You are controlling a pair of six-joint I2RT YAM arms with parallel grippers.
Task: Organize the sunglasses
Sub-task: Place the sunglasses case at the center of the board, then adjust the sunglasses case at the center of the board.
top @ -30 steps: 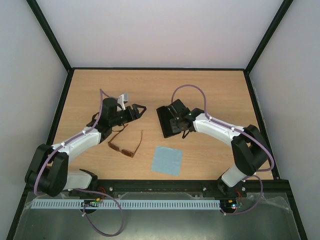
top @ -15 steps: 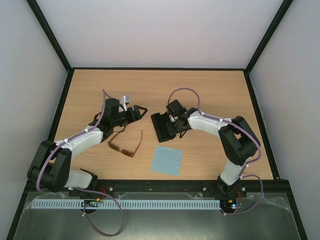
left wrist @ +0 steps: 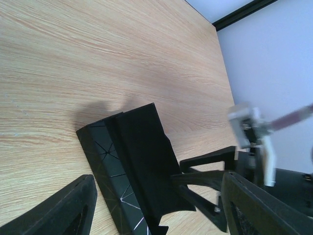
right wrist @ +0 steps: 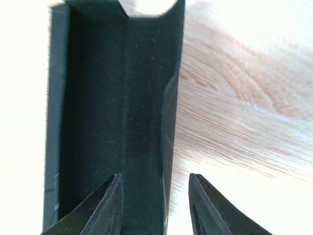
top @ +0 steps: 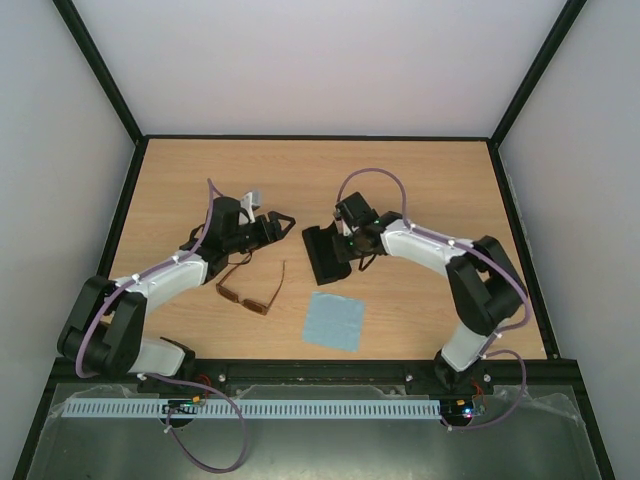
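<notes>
Your right gripper (right wrist: pixel 154 178) stands released, fingers parted astride a side wall of the open black case (top: pixel 322 258), which shows only bare lining. Your left gripper (top: pixel 283 220) gapes empty. The sunglasses (top: pixel 243 299) lie unfolded on the table (top: pixel 430 190) left of the blue cloth (top: pixel 333 320), front diagonal, temples pointing far-side.

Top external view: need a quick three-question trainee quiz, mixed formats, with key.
1. True or false: the black case lies open, with the sunglasses outside it.
2. Which lies nearest the bottom edge of the top view? A) black case B) blue cloth C) sunglasses
3. Short answer: are the temple arms of the sunglasses folded or unfolded?
Key: 1 true; 2 B; 3 unfolded.
</notes>
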